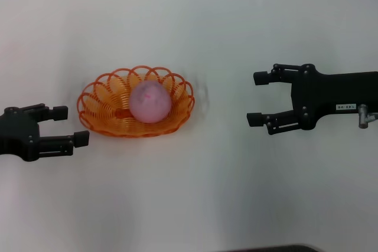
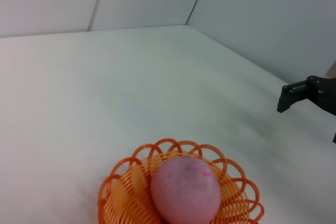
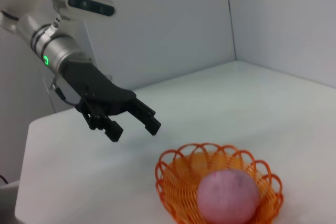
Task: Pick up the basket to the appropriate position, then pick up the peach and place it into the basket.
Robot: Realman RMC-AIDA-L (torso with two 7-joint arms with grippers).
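Note:
The orange wire basket [image 1: 97, 105] stands on the white table, left of centre. The pink peach [image 1: 150, 102] lies inside it, with a darker pink spot on top. My left gripper [image 1: 71, 125] is open and empty, just left of the basket and apart from it. My right gripper [image 1: 257, 98] is open and empty, well to the right of the basket. The basket [image 2: 123, 184] and peach [image 2: 185, 190] also show in the left wrist view. In the right wrist view the basket [image 3: 176, 179] holds the peach [image 3: 227, 196], with my left gripper [image 3: 133, 125] beyond it.
The white table [image 1: 195, 199] spreads on all sides of the basket. Pale walls [image 2: 262, 14] rise at its far edges. A dark edge [image 1: 271, 248] shows at the bottom of the head view.

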